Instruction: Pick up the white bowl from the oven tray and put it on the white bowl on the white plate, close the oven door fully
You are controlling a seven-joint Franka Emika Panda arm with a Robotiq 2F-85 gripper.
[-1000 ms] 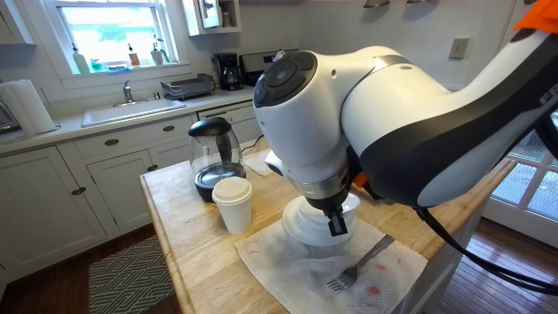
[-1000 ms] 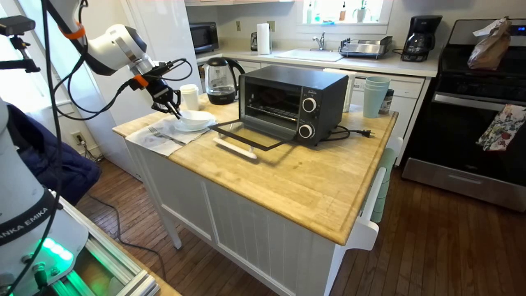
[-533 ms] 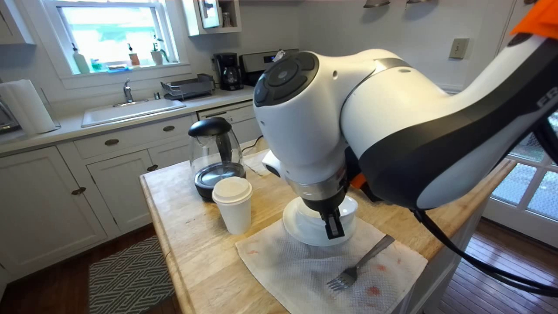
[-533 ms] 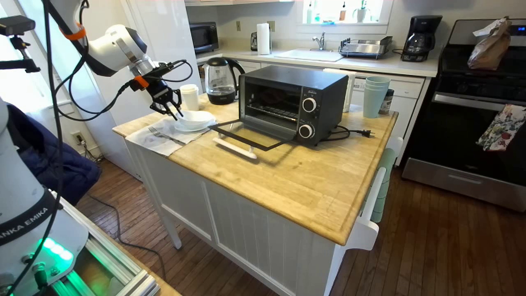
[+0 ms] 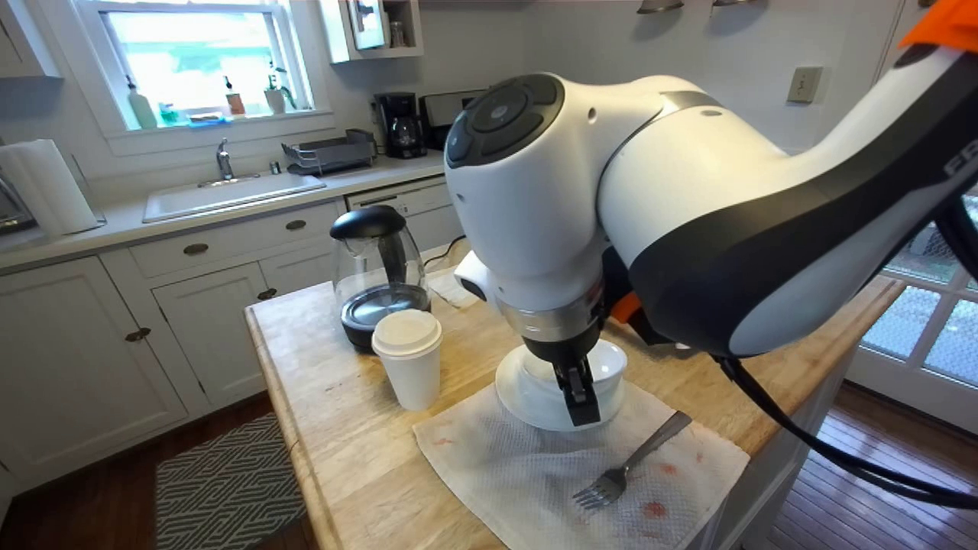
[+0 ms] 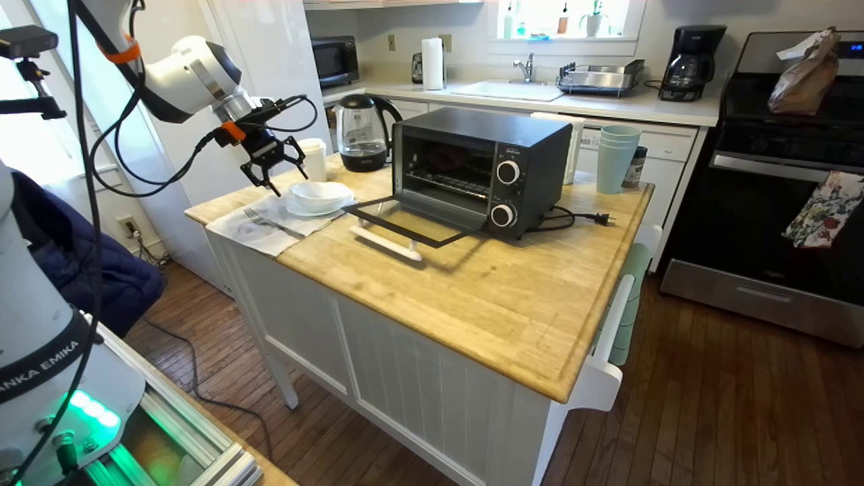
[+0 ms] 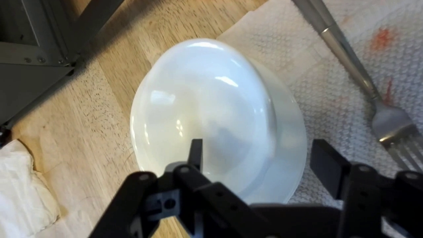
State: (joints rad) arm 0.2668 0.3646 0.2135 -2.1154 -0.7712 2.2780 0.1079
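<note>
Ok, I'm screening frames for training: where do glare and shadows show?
Wrist view: bright glints and a greyish shadow inside the glossy white round bowl; both exterior views: washed-out white-framed window; in an exterior view: shadow under the open black-framed glass oven door.

A bright window [image 5: 191,65] stands above white cabinets [image 5: 80,336] and a brown wooden floor [image 6: 709,412].

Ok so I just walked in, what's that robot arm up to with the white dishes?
A robot arm is working at a white bowl, which sits stacked over a white plate. Its end effector is open at the bowl's edge and grips nothing. A fork lies on a paper towel near the plate. The toaster oven door is down, so shutting it looks like the remaining job.
</note>
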